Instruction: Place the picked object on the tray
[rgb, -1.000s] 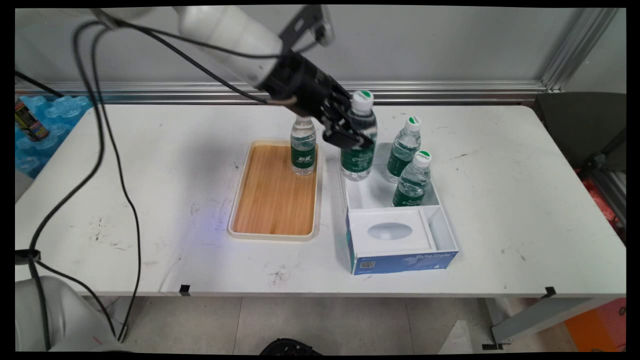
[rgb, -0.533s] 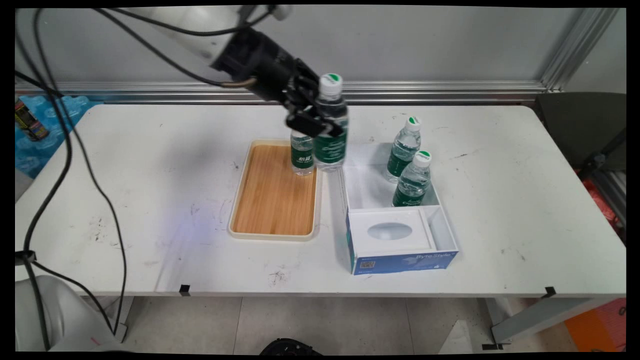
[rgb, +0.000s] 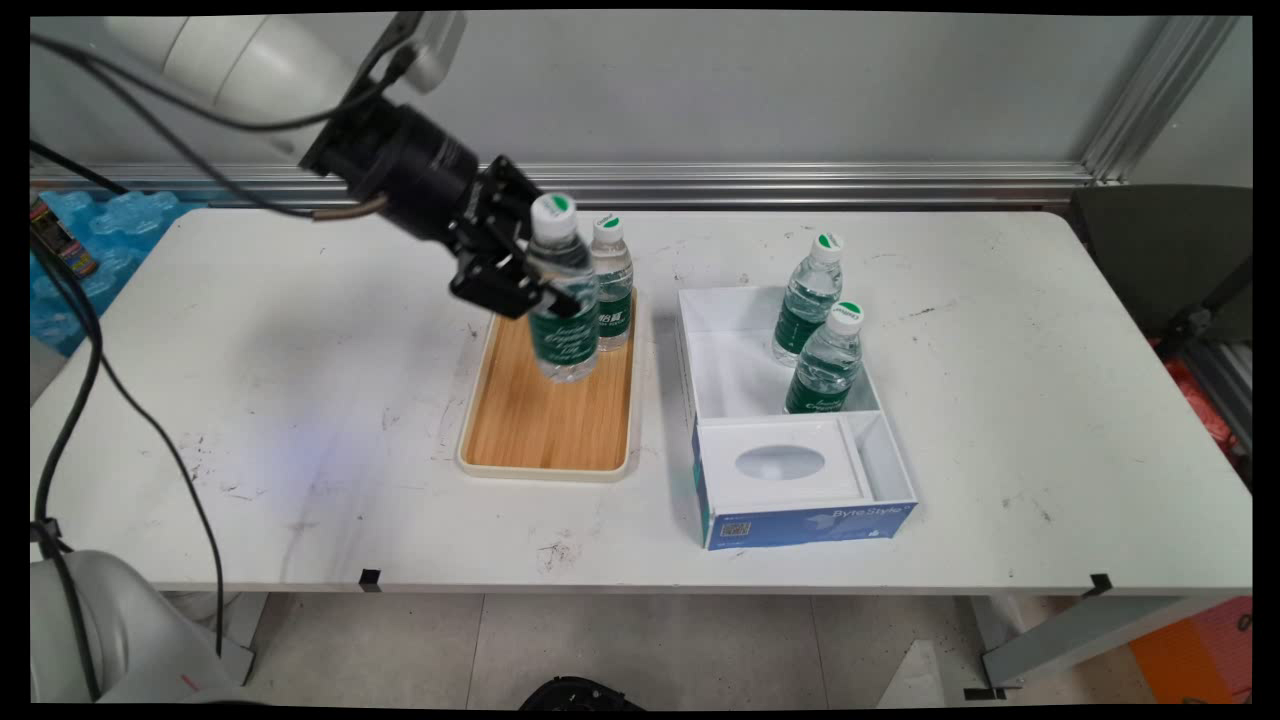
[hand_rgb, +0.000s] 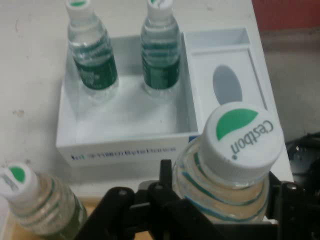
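You have a white table (rgb: 1000, 400) across the middle of the frame, its top scuffed with dark marks and two black tape tabs on the near edge. Behind it, along the top, runs a plain grey wall (rgb: 800, 90) with an aluminium rail (rgb: 850, 180) at its foot and an aluminium post (rgb: 1140, 110) slanting in the upper right. Below the table you see pale floor tiles (rgb: 640, 650), with a dark chair (rgb: 1170, 260) at the right edge.

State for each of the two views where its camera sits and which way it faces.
Main view: fixed above the table's near side, facing the back wall; the white arm, gripper and cables show.
Hand view: on the hand, looking along the gripper toward the white box; only black linkage shows.
Shared: the held bottle, the tray bottle, two boxed bottles.
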